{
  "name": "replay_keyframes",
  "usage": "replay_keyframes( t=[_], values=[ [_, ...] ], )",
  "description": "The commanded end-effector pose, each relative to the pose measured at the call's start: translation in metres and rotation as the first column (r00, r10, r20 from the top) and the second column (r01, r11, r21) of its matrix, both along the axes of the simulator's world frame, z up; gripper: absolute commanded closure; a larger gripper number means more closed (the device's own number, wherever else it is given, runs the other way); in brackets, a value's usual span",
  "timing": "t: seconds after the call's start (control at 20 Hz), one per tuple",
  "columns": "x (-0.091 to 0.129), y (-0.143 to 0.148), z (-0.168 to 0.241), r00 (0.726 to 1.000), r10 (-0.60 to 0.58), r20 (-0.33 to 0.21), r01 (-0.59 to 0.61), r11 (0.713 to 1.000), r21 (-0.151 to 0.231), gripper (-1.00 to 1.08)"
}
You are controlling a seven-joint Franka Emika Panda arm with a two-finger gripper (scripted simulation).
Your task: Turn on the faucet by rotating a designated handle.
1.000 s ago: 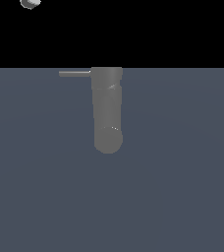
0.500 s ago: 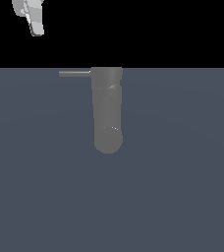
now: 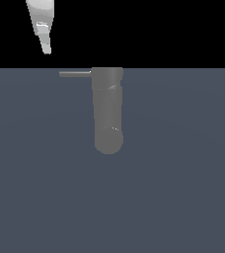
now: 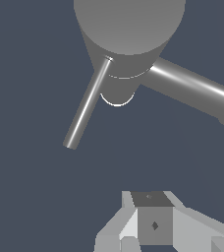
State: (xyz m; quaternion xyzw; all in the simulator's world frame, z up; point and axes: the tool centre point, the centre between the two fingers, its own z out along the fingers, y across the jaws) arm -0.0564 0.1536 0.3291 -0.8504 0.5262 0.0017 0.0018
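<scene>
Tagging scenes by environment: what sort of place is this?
Likely a bare simulator scene, not a real kitchen: untextured grey faucet with a thin handle, a flat slate floor under black void, and a gripper overhead.

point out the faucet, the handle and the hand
faucet [image 3: 107,111]: exterior view, middle of the thick cylinder body
handle [image 3: 75,74]: exterior view, midway along the thin rod
hand [image 3: 46,48]: exterior view, near its lower tip

Bare simulator scene: flat slate floor [image 3: 183,197], black void.
</scene>
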Motion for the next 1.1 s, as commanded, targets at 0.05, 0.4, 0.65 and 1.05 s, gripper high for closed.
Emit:
replay_keyframes(
  t=[0.05,0.4,0.65,1.05],
  values=[
    [0.018,0.002,-0.010,0.998,-0.068,0.001,0.068,0.998,0.000,1.08],
    [0.055,0.000,-0.029,0.979,-0.206,0.001,0.206,0.979,-0.002,1.08],
    [0.080,-0.004,-0.042,0.956,-0.295,0.001,0.295,0.956,-0.004,1.08],
    [0.107,-0.012,-0.056,0.920,-0.393,0.001,0.393,0.920,-0.006,1.08]
  ],
)
